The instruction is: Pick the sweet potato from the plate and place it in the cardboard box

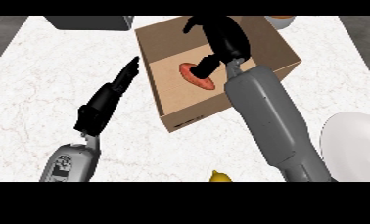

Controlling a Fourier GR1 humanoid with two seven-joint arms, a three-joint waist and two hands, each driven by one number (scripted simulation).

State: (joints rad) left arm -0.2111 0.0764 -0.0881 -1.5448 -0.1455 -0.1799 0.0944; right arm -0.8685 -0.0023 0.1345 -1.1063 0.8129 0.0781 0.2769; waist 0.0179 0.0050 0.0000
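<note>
Head view. My right hand [225, 36] hangs over the open brown cardboard box [267, 47], its fingers [194, 22] spread apart and clamped on nothing. The thumb tip reaches down to the upper edge of the reddish-orange oval sweet potato [194, 77], which lies on the box floor. My left hand [108, 98] is just left of the box, fingers straight and together, above the white marbled table [43, 71]. A round white plate [350, 145] sits at the right edge.

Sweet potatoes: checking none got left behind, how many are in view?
1. The orange-red sweet potato lies inside the brown cardboard box, partly behind the black right hand. The white round plate, cut off at the right edge, shows none.
</note>
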